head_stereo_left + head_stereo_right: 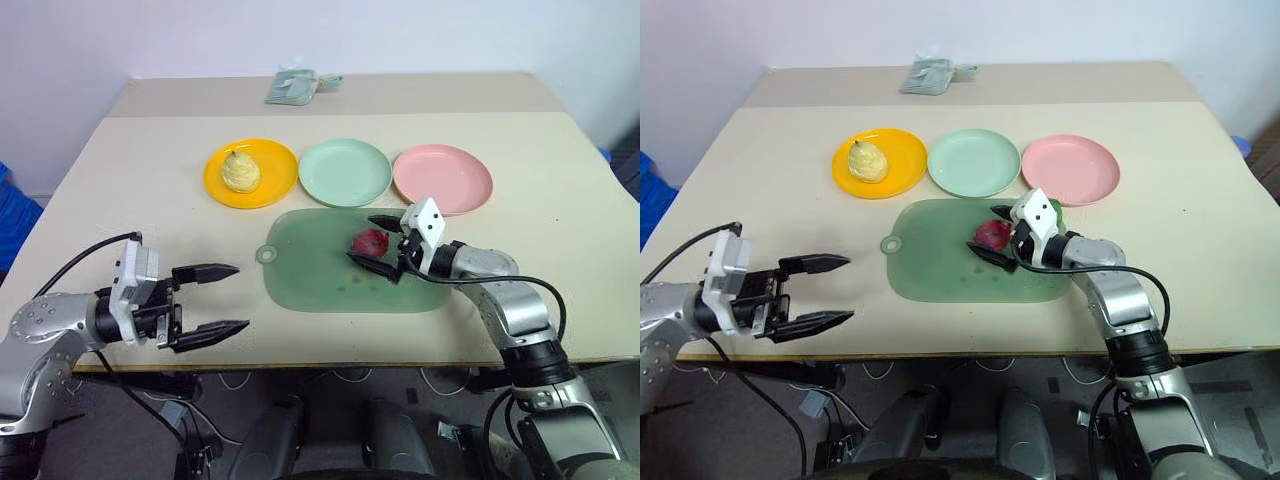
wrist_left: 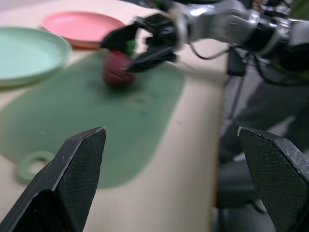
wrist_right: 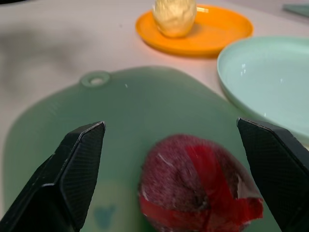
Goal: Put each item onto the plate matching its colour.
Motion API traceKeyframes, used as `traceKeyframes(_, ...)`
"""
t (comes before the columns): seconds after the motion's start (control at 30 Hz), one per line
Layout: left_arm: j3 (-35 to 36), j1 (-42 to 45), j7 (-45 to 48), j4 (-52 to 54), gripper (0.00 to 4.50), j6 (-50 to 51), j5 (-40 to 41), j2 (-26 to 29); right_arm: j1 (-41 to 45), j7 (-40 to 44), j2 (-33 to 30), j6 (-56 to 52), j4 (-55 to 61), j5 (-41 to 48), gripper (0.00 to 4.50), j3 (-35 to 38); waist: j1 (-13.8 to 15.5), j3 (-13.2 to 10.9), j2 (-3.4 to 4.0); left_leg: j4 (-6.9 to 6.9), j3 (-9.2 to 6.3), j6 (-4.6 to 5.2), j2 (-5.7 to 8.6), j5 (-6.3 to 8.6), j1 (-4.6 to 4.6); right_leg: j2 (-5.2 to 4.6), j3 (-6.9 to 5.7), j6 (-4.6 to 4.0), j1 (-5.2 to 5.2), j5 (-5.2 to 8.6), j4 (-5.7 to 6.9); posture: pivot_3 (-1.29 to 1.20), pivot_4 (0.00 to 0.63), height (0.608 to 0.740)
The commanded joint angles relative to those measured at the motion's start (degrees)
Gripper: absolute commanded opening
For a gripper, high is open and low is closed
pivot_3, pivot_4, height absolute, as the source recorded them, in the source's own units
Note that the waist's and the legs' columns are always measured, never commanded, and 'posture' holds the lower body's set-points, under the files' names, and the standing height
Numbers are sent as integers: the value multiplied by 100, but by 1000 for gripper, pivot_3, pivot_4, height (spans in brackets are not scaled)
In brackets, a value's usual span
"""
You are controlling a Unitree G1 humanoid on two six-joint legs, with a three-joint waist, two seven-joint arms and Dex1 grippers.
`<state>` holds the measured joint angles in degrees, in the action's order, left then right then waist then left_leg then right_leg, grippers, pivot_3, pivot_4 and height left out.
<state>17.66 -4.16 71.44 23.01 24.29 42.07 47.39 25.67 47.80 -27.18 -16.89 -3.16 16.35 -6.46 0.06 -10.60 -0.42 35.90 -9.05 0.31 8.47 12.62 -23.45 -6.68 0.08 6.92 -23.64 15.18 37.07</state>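
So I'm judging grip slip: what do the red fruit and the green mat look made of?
Red fruit: seemingly soft, matte, fuzzy body with a shiny red film patch, possibly wrapping. Green mat: likely flexible plastic or silicone, smooth, translucent, thin and flat.

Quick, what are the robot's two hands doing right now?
Left gripper: open, empty, beside the table's near edge.
Right gripper: open, fingers on either side of the red-magenta roundish toy fruit, not yet gripping it.

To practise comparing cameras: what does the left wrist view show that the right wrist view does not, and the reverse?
Left wrist view alone: the pink plate and the right claw, open around the red fruit. Right wrist view alone: the yellow pear on the orange plate. Both share the red fruit, lying on the green mat, and the mint plate.
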Motion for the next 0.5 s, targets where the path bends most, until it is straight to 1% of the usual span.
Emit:
traceKeyframes(0.03,288,-172,192,215,4472,-163,69,154,208,96,54,237,-229,-128,4500,-25,1,0,1,0,0,0,0,0,0,0,0,-1,0,0,0,0,150,740)
traceKeyframes(0.3,367,-328,143,251,4472,-356,-75,171,392,249,139,415,-806,-321,4500,-21,20,-1,2,0,0,0,0,0,0,1,0,-8,0,4,0,0,150,740)
traceKeyframes(0.4,355,-354,23,264,4500,-425,-132,115,424,282,173,444,-891,-337,3659,7,20,-1,3,0,0,-1,0,0,0,1,0,-7,-1,3,0,0,150,740)
traceKeyframes(0.43,343,-359,-15,269,4500,-447,-160,106,430,293,180,450,-907,-343,3108,17,20,-1,3,-1,0,-1,0,0,0,1,0,-7,-1,3,0,0,150,740)
traceKeyframes(0.47,333,-367,-45,269,4500,-477,-189,99,430,306,186,443,-898,-341,2688,26,20,-1,3,-1,0,-1,0,0,0,1,0,-6,-1,3,0,0,150,740)
traceKeyframes(0.5,324,-367,-101,265,4500,-514,-231,80,428,315,188,428,-880,-335,2397,38,20,-1,3,-1,0,-1,0,0,0,1,0,-6,-1,2,0,0,150,740)
